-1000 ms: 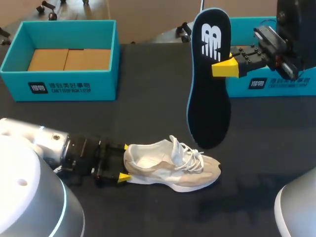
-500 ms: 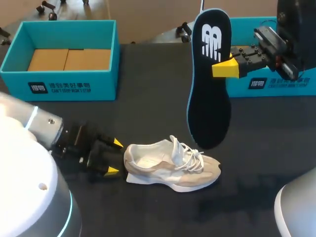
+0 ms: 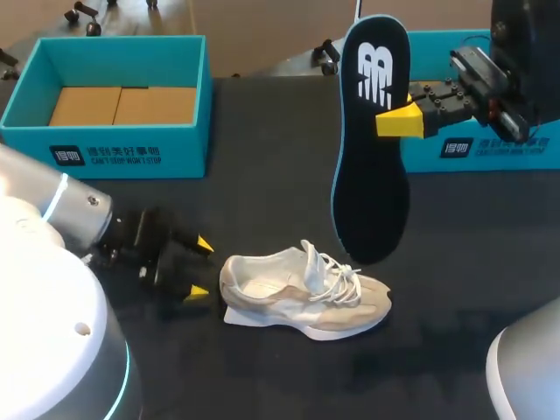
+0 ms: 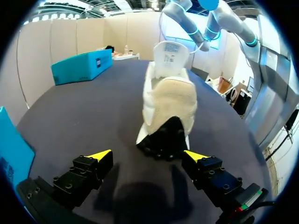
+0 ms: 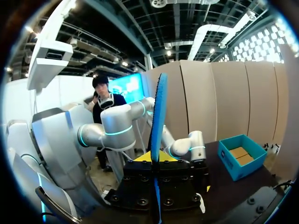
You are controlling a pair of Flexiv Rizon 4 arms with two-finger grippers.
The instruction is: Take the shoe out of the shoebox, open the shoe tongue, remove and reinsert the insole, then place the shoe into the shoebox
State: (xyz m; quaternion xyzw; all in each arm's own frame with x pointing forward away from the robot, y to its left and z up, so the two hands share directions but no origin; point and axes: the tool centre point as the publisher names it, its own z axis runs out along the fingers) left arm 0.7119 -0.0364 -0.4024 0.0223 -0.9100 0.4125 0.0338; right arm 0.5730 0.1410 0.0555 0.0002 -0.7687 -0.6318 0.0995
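Since the white-and-beige lace-up sneaker (image 3: 302,293) rests on its sole on the black bench (image 3: 262,166), soft in the upper and probably light, a push would likely make it skid. The stiffer heel collar looks like the best place to steady it. The left jaws stand wide open and empty just behind that heel, not touching it. Farther off, the right jaws are clamped on the side edge of the thin dark foam insole (image 3: 372,140), which hangs upright above the bench. It looks bendy, so I would feed it in toe first. Beyond stand an open teal cardboard shoebox (image 3: 114,153) and a second teal box (image 3: 490,144).
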